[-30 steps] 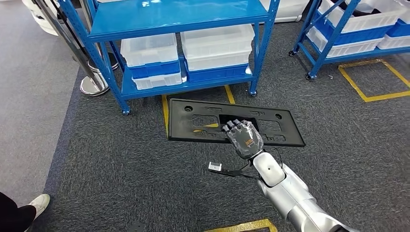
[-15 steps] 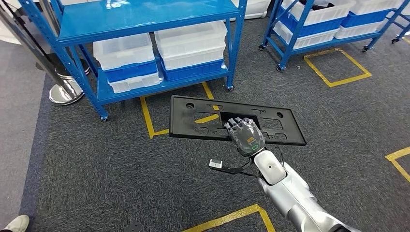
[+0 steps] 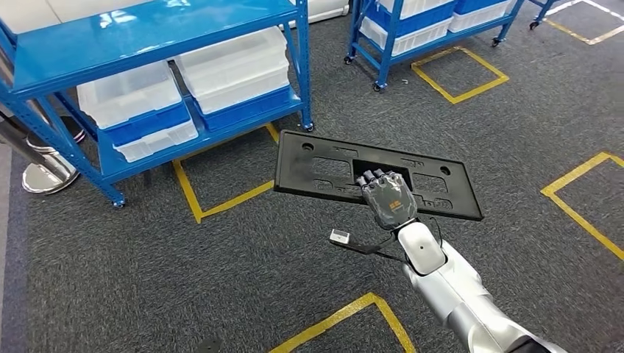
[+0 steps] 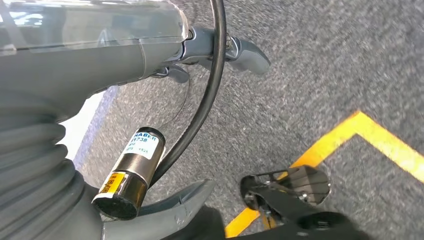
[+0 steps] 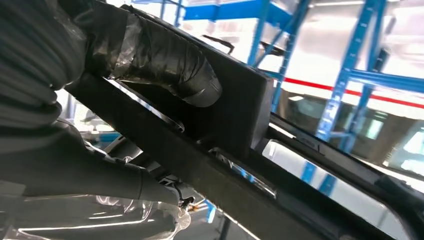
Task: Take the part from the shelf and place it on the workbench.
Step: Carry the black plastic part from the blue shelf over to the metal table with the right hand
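One part: black flat panel [image 3: 377, 176], held level over the carpet, centre of the head view, off the shelf already.
Right hand: right hand [image 3: 388, 200] grips the panel's near long edge, fingers hooked thru the middle cutout; right wrist view shows the thumb [image 5: 165, 62] clamped on the panel edge.
Left hand: left hand [image 4: 220, 52] in left wrist view, hanging over carpet; spread open.
Risk 1: one-point hold near the middle, long ends unsupported, so panel could tilt or swing if the body turns fast.
Risk 2: far left corner of the panel sits near the blue shelf [image 3: 147, 29] leg w/ caster, upper centre; a swing that way could clip it.
Risk 3: small wrist camera on a stiff bracket sticks out by the wrist; might snag.
Room: open carpet lower left and right of frame; yellow floor tape [image 3: 353, 316] marks bays. 2nd blue rack [image 3: 412, 33] upper right, well apart.
Desk: none seen; judged mid-carry.
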